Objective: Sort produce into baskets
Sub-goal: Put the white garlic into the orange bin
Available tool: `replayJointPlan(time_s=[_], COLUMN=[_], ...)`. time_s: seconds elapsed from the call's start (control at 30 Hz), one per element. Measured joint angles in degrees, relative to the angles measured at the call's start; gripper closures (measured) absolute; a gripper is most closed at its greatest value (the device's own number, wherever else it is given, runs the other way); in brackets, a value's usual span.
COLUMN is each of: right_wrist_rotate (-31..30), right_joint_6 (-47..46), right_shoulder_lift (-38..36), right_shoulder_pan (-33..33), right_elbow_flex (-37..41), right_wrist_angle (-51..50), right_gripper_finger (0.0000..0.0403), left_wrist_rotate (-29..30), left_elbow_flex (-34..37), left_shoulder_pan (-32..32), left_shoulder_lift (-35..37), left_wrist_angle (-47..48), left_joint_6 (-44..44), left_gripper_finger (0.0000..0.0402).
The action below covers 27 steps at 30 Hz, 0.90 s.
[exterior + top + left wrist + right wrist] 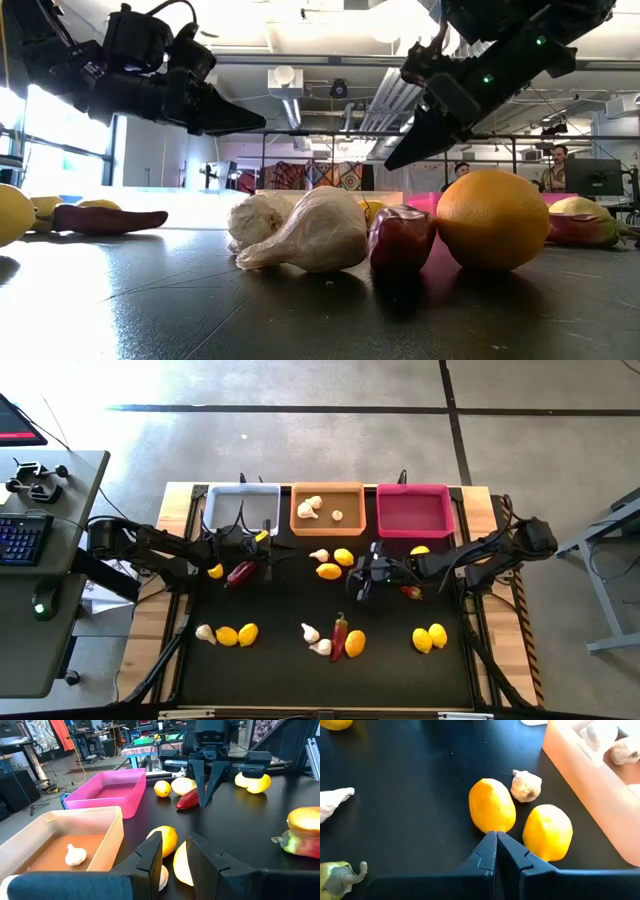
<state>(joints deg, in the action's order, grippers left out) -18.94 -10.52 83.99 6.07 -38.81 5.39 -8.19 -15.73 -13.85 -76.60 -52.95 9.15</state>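
Note:
Three baskets stand along the far edge: white [240, 508], orange [328, 508] holding garlic bulbs [309, 508], and magenta [414, 510]. Lemons [328, 571], garlic [319, 555] and chilies [240, 573] lie scattered on the black mat. My left gripper [280, 557] hovers open and empty in front of the white and orange baskets, pointing toward two lemons [165, 840]. My right gripper [496, 834] is shut and empty in front of the magenta basket, above the mat [400, 160], its tips just short of a lemon [492, 805].
A near row holds garlic [205, 632], lemons [248, 633], a chili [340, 635] with a lemon [355, 643], and two lemons [430, 638]. A chili [410, 592] lies under my right arm. A lemon [420, 550] sits by the magenta basket.

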Motion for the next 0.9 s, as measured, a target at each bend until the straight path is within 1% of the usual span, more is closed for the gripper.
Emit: replayJointPlan(time_s=[0.1,0.17,0.2,0.27,0.37,0.53,0.63,0.77,0.9], right_wrist_rotate=[0.3,1.5,2.3,3.0,3.0,1.5,0.0,-0.3,-0.7], right_joint_6=[1.1,1.6,1.8,2.0,2.0,1.6,1.5,1.5,1.5], right_shoulder_lift=[0.0,0.0,0.0,0.0,0.0,0.0,0.0,0.0,0.1], right_shoulder_pan=[0.0,0.0,0.0,0.0,0.2,0.2,0.2,0.2,0.2], right_elbow_flex=[0.0,0.0,0.0,0.0,0.0,0.0,0.0,0.0,0.0], right_wrist_angle=[0.0,0.0,0.0,0.0,0.0,0.0,0.0,0.1,0.3], right_gripper_finger=[0.0402,0.0402,0.0401,0.0392,0.0363,0.0299,0.0268,0.0241,0.0227], left_wrist_rotate=[0.1,0.0,-0.6,-3.7,-6.5,-6.6,-6.6,-6.8,-8.6], left_elbow_flex=[0.0,0.0,0.0,0.0,-0.4,-4.8,-7.5,-10.0,-11.9], left_shoulder_pan=[0.2,0.5,0.9,2.3,5.7,12.5,15.8,18.4,18.8], left_shoulder_lift=[0.0,0.0,0.0,0.0,0.0,0.0,0.0,0.0,-0.1], left_wrist_angle=[0.4,0.9,1.3,2.7,5.2,15.8,21.4,25.9,29.6], left_joint_6=[-0.1,-0.8,-0.7,1.4,4.5,8.1,9.9,13.7,15.2], left_gripper_finger=[0.0328,0.0328,0.0328,0.0328,0.0333,0.0364,0.0389,0.0399,0.0401])
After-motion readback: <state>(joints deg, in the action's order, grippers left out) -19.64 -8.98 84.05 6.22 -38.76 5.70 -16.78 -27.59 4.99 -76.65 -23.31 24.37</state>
